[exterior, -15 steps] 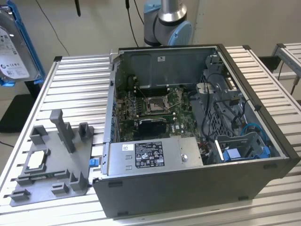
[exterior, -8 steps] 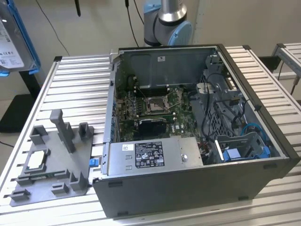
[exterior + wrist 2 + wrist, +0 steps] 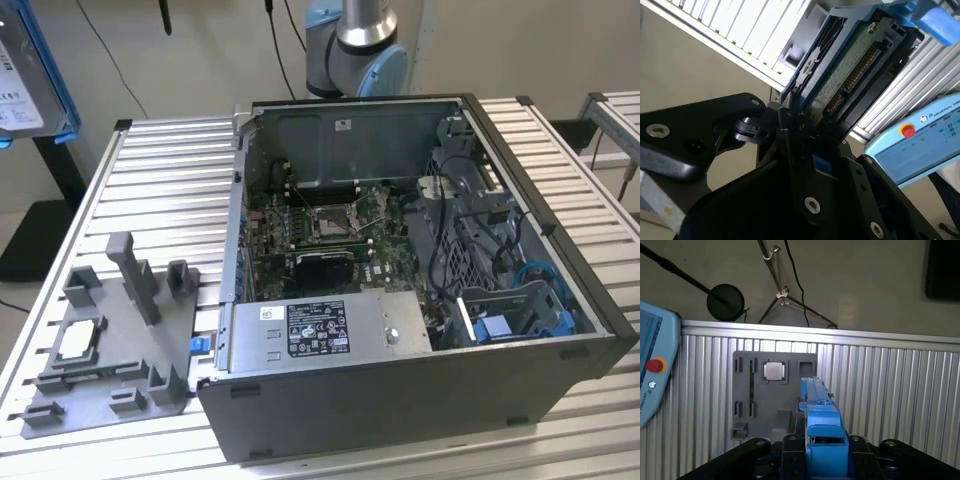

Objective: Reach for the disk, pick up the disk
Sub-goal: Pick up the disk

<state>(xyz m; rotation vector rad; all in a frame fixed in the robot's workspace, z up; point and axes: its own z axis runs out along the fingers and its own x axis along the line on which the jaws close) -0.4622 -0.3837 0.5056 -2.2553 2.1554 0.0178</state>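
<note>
Now the disk [image 3: 25,75] is up in the air, off the ribbed metal table [image 3: 150,180]. In the exterior view it hangs high at the exterior view's left, near the table's far corner on that side. The gripper [image 3: 807,125] has its jaws shut tight on one end of the disk, one on each side, as both wrist views show. So the pick-up looks done.

In the first wrist view the disk [image 3: 816,392] is seen on its thin edge. The gray holder plate [image 3: 775,390] with the small square chip [image 3: 774,371] lies on the table beyond it, close to the table's edge.

I think the disk is hard, stiff and a bit heavy for its size. One side shows a bare green board [image 3: 840,75] with tiny parts that could break. The blue frame [image 3: 826,440] around it looks like the safest place to hold. Since only one end is held, the long free end may tip.
</note>
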